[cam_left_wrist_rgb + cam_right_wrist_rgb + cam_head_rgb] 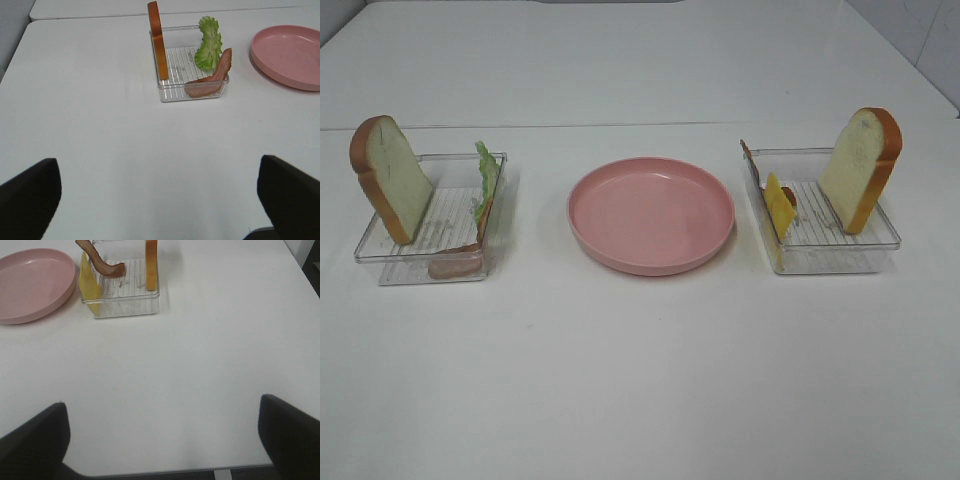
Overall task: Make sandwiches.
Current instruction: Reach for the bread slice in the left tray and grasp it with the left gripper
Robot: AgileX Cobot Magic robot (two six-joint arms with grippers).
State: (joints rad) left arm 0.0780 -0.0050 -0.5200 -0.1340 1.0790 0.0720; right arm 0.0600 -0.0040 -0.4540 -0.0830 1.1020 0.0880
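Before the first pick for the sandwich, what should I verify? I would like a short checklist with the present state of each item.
1. The pink plate has no food on it: ok.
2. The left gripper is open and holds nothing: ok.
3. The right gripper is open and holds nothing: ok.
4. The left bread slice stands upright in the left tray: ok.
5. The lettuce is apart from the left bacon: cannot tell.
6. The cheese and the right bread slice stand in the right tray: ok.
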